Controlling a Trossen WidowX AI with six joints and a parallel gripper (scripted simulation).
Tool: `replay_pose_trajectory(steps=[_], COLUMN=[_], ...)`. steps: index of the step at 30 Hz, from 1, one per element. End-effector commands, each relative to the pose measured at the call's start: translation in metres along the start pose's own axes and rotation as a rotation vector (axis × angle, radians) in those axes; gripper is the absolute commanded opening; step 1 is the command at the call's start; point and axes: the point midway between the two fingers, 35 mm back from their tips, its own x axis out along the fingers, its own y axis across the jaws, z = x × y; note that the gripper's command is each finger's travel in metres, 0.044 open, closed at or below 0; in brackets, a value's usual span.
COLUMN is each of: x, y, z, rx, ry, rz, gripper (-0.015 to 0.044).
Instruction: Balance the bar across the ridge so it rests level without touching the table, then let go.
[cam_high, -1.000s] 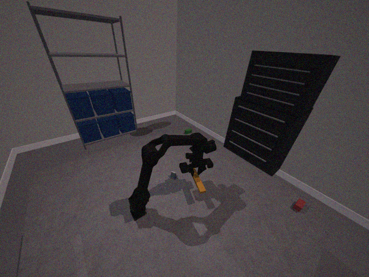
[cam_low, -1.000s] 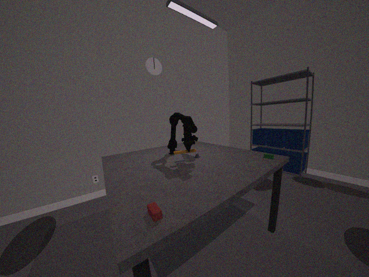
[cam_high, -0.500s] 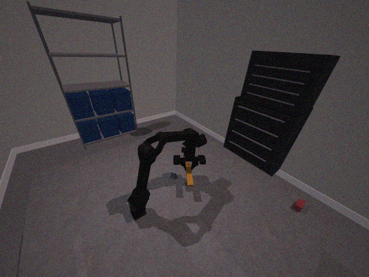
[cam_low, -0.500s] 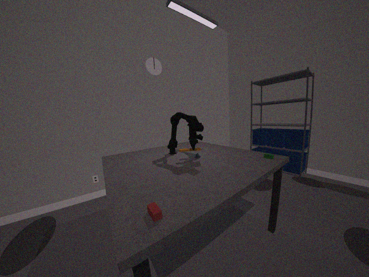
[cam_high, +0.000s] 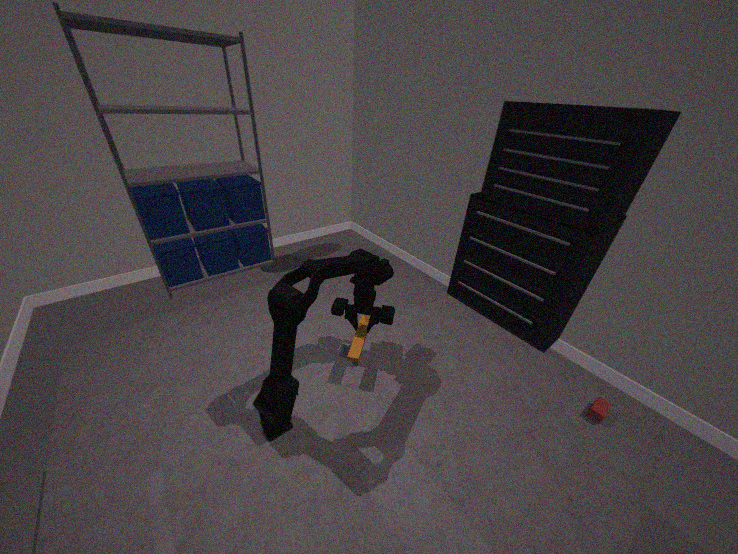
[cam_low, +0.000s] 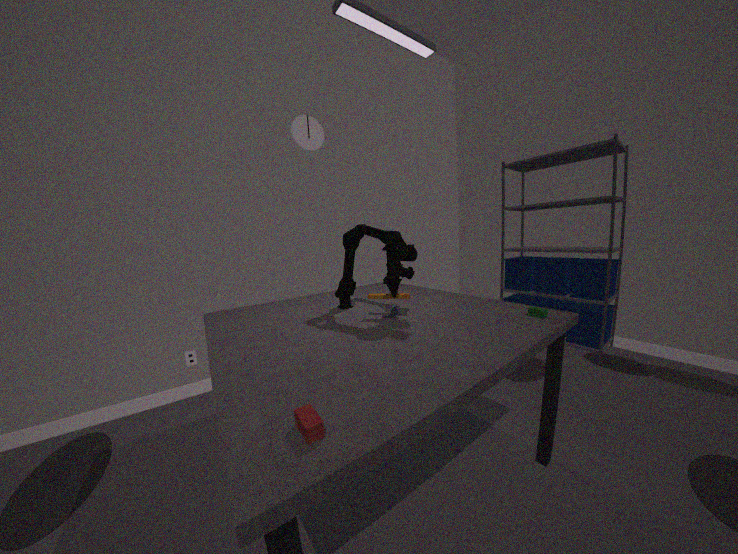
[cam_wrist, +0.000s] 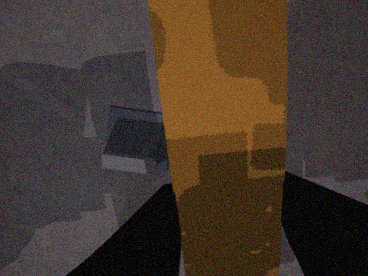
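On my feeds the gripper (cam_high: 362, 327) (cam_low: 394, 294) (cam_wrist: 226, 190) is clamped on the orange bar (cam_high: 358, 342) (cam_low: 381, 296) (cam_wrist: 225, 110), one dark finger against each long side. I have the bar up off the table (cam_low: 369, 357), and in the exterior view it looks about level. From the wrist, it runs lengthwise away between the fingers, with patches of shadow across its top.

The ridge (cam_high: 343, 350) (cam_low: 394, 311) (cam_wrist: 134, 137), a small blue-grey piece, sits on the table below the bar; my wrist camera puts it off to the bar's left side, partly hidden by it.

My arm (cam_high: 283, 339) (cam_low: 349, 262) rises from its base, bends at the elbow and reaches across, with the wrist turned so the gripper points down.
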Motion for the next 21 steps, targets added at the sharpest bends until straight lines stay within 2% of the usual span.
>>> replay_pose_trajectory(steps=[1,9,21], x=[0.001,0.000,0.016], y=[0.014,0.041,0.042], z=[0.005,0.015,0.017], rx=[0.078,0.241,0.246], ry=[0.003,0.002,0.002], rz=[-0.002,0.000,0.000], gripper=[0.0000,0.0000,0.0000])
